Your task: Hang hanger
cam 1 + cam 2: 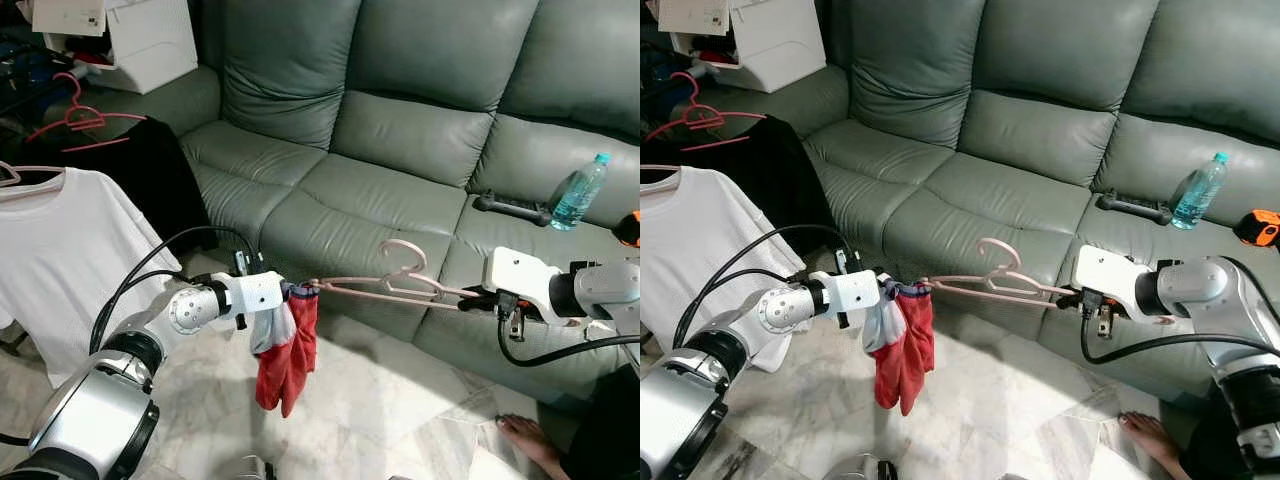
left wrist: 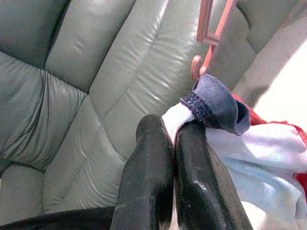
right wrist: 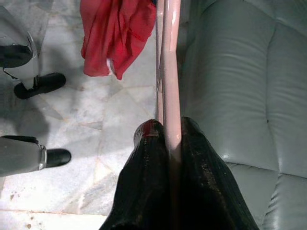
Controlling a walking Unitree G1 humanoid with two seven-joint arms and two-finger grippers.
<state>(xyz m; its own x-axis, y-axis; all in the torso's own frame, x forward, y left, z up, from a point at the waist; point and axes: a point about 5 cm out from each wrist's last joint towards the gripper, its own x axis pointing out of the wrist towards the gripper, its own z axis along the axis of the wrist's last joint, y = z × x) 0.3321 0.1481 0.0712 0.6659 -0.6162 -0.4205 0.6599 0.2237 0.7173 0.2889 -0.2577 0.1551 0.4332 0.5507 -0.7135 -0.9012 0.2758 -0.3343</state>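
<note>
The thin pink plastic hanger [image 1: 385,285] is slung level between my two arms, out in the air just in front of the grey-green leather sofa [image 1: 400,130]. My right end effector [image 3: 168,136] is clamped on one end of its bar. My left end effector [image 2: 173,132] is pinched tight on the white, red and blue cloth garment [image 1: 285,345], which droops from the hanger's other end.

I'd judge the hanger light but springy and slick, likely to twist if I squeeze only at a tip, and the cloth limp and quick to slide off. A hold nearer the hook looks steadier.

Open air over the pale marble floor [image 1: 400,400] gives me swinging room. To my left a white T-shirt on a hanger [image 1: 55,240] crowds in, with a black garment [image 1: 150,165] beyond. A person's bare foot [image 1: 520,435] sits near right, so I keep clear there.
</note>
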